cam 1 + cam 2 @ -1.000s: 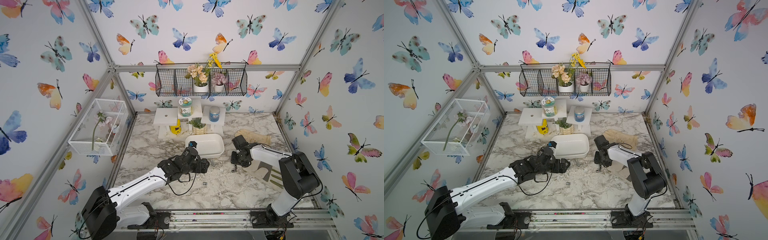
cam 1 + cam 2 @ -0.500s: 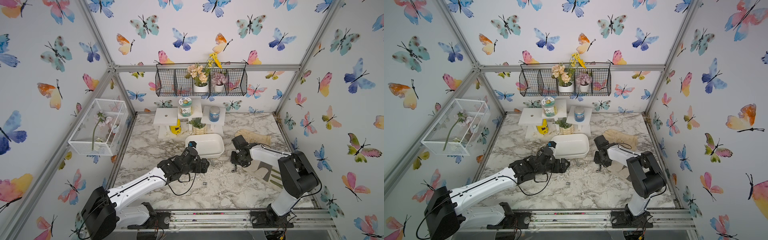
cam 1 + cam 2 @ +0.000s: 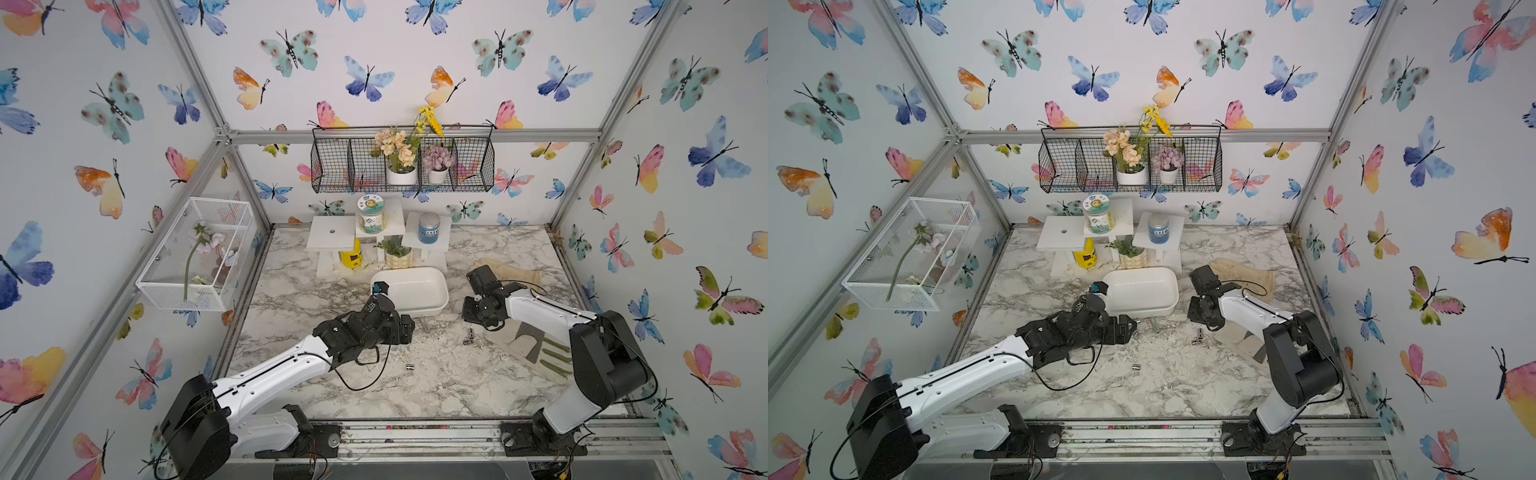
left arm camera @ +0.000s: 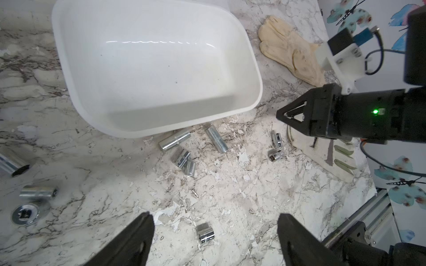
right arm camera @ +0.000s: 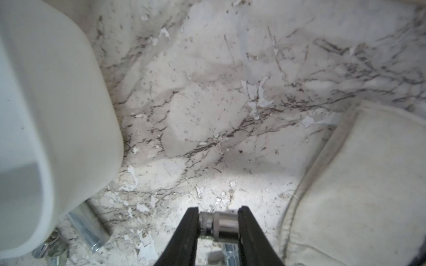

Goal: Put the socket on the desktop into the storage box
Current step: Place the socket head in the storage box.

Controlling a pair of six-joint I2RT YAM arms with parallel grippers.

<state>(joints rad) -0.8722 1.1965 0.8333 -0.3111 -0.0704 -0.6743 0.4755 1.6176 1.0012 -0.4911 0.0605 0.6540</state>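
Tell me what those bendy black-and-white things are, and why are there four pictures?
They are two robot arms standing at the edge of a marble desktop. Two pictures look down from above; the other two are taken from each arm's wrist. Shiny metal sockets lie scattered beside an empty white storage box, with a cream glove nearby. The right hand is pinching one small socket between its fingers. The left hand is wide open and holds nothing.
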